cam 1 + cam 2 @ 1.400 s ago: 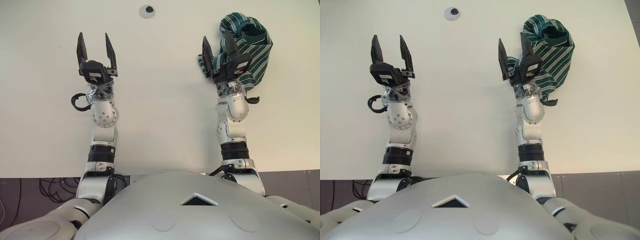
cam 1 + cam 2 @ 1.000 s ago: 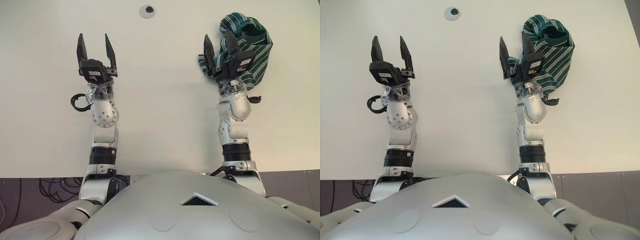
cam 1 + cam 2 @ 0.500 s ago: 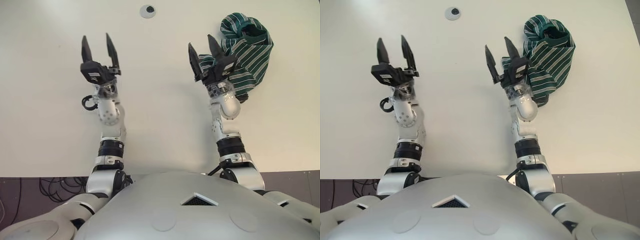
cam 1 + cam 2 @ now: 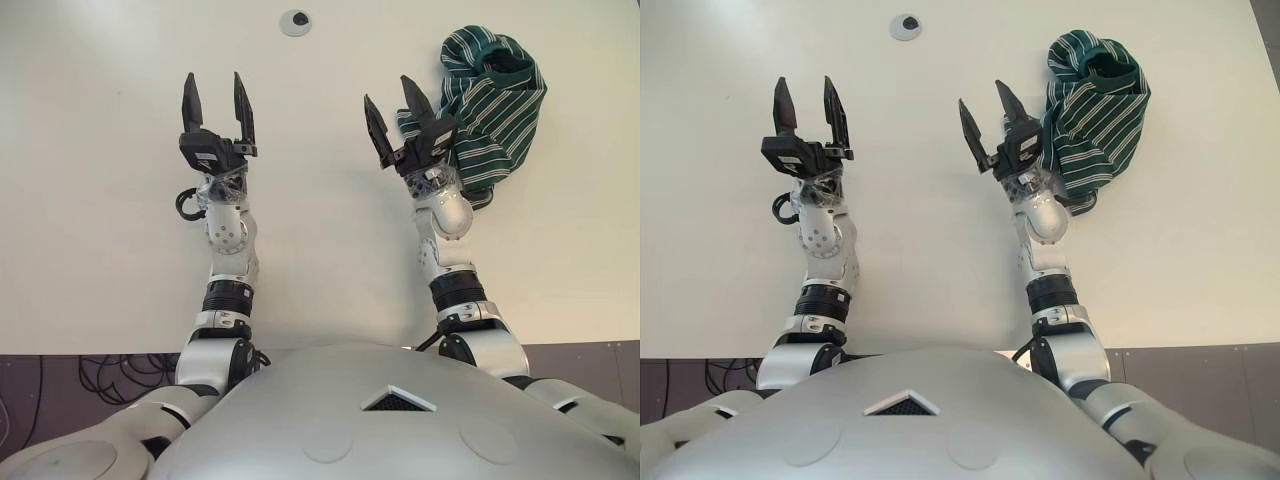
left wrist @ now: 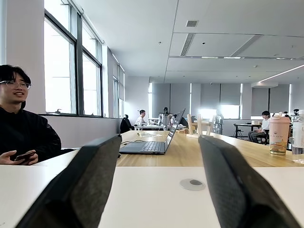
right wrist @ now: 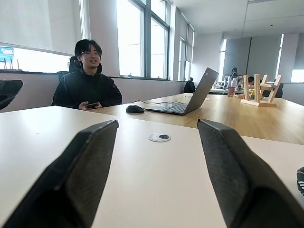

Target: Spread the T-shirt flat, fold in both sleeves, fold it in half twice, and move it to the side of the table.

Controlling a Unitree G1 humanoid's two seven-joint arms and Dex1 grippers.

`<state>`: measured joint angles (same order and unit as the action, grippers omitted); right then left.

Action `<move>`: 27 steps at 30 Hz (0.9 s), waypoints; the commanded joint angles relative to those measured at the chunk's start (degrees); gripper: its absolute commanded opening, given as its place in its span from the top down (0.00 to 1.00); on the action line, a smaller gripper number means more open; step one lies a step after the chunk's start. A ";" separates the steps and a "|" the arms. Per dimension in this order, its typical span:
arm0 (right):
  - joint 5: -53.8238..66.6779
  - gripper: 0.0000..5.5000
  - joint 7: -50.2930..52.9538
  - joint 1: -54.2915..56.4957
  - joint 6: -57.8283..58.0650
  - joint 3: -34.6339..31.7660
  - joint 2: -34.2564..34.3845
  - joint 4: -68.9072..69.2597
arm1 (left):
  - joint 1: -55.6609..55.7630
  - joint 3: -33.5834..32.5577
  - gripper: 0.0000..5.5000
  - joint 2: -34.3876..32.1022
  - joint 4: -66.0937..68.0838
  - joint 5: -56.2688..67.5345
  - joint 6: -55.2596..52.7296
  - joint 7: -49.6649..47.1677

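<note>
T-shirt (image 4: 497,100) bunched in heap, far right of table (image 4: 100,250); nothing spread yet. Right gripper (image 4: 388,92) just beside heap, fingers wide, empty. Left gripper (image 4: 214,80) well apart, wide, empty. Step, likely: first grasp for spreading. Next: pinch an edge, drag toward centre.

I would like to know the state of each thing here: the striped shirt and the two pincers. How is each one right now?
T-shirt: crumpled in a heap, not spread, on the far right part of the table.
left pincer: open, holding nothing, over bare table.
right pincer: open, holding nothing, just beside the T-shirt.
</note>
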<state>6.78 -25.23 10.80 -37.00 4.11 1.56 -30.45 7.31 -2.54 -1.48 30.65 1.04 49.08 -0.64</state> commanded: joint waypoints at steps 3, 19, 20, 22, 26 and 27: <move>4.15 0.45 -1.31 1.88 1.55 -4.79 -6.66 7.90 | -0.44 -0.51 0.46 -0.39 -2.87 -0.61 -0.70 -0.03; -18.79 0.45 15.09 8.80 2.19 -10.99 -34.75 -20.01 | 0.13 -0.02 0.46 0.88 -0.99 -2.43 -1.48 -0.99; -19.33 0.45 14.85 9.31 2.19 -10.23 -35.15 -22.11 | 0.28 -0.02 0.46 0.92 -0.74 -2.43 -1.46 -1.00; -19.68 0.45 12.85 9.67 1.32 -8.59 -35.29 -24.55 | 0.53 0.00 0.46 1.00 -0.30 -2.39 -1.49 -0.94; -18.49 0.45 7.77 10.17 -0.31 -6.30 -34.82 -26.68 | 0.72 -0.10 0.46 1.18 0.46 -2.44 -1.37 -1.02; -18.93 0.45 6.53 10.00 -0.13 -5.44 -35.00 -27.09 | 0.79 -0.13 0.46 1.26 0.70 -2.26 -1.40 -0.93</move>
<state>-11.71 -16.11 19.83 -37.08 -3.23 -32.50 -56.55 7.37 -2.58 -0.50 30.52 -1.11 48.25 -1.34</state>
